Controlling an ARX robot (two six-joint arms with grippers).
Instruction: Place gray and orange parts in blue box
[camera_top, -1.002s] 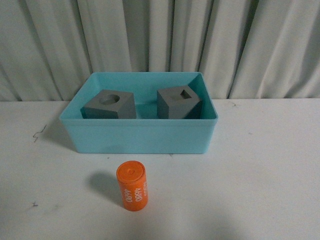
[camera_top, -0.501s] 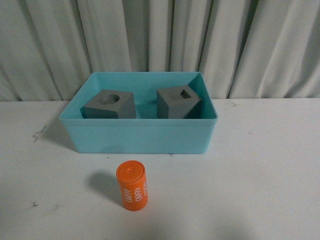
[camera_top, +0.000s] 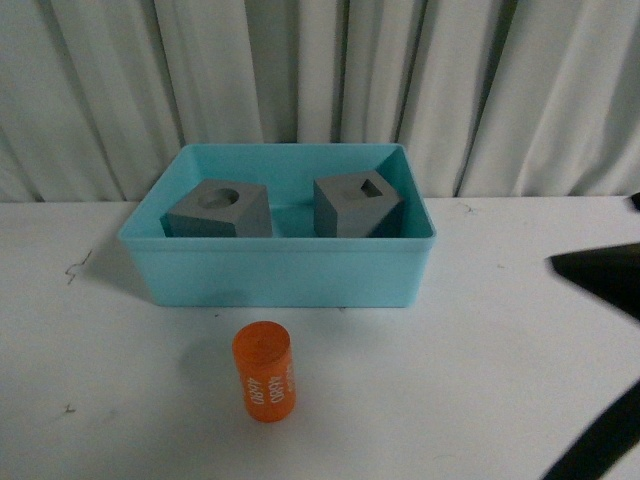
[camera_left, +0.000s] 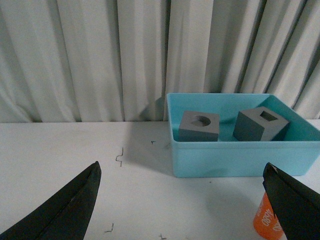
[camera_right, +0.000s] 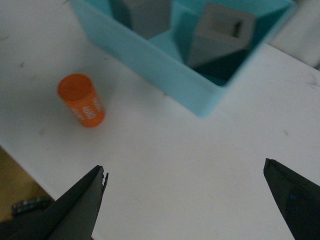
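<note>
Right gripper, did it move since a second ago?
Yes. The right gripper has come into the front view from the right edge, toward the blue box, which stayed put.

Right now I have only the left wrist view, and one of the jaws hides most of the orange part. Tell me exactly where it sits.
Observer: The orange cylinder stands upright on the table, in front of the blue box and clear of its front wall. Its white lettering faces the robot.
Operator: Report the right arm's state.
Observer: The right gripper has its jaws wide open with nothing between them. It hangs over bare table off the box's right front corner, and the cylinder is off to one side, outside the jaws.
</note>
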